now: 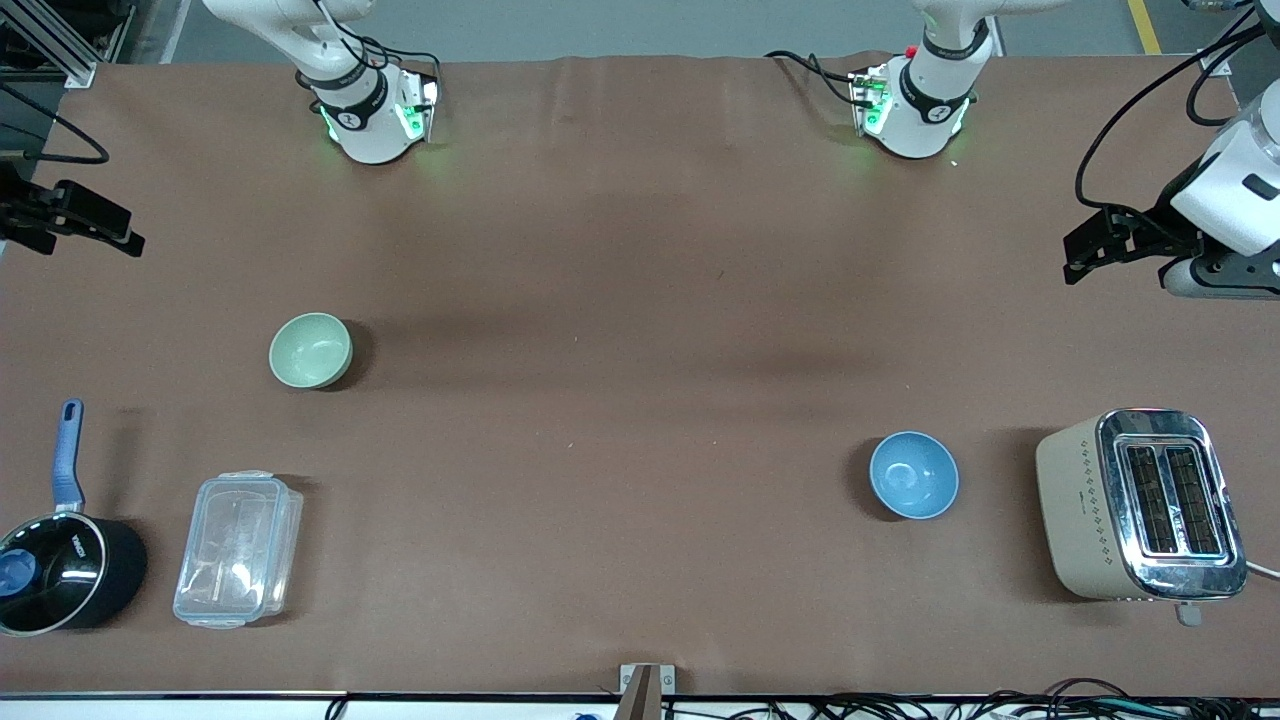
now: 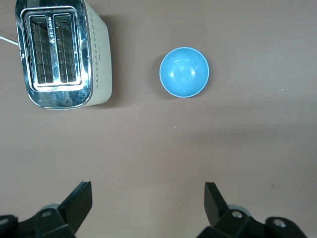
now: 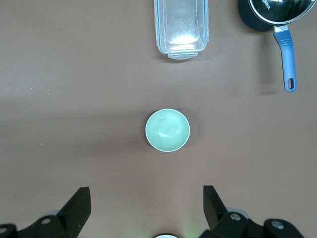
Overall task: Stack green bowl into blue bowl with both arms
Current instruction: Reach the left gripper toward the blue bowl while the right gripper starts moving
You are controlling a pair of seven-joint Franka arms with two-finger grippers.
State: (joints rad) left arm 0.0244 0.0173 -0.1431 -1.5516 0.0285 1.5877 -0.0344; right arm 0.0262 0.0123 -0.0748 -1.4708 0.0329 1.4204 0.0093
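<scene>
The green bowl (image 1: 311, 350) stands upright and empty on the brown table, toward the right arm's end; it also shows in the right wrist view (image 3: 167, 130). The blue bowl (image 1: 913, 475) stands upright and empty toward the left arm's end, nearer to the front camera than the green bowl; it also shows in the left wrist view (image 2: 184, 72). My right gripper (image 1: 120, 228) (image 3: 144, 198) is open and empty, held high over the table's edge at the right arm's end. My left gripper (image 1: 1075, 258) (image 2: 147, 198) is open and empty, held high over the left arm's end.
A beige and chrome toaster (image 1: 1140, 505) (image 2: 59, 57) stands beside the blue bowl, at the left arm's end. A clear plastic container (image 1: 238, 548) (image 3: 181, 27) and a black saucepan with a blue handle (image 1: 55, 570) (image 3: 277, 12) lie nearer to the front camera than the green bowl.
</scene>
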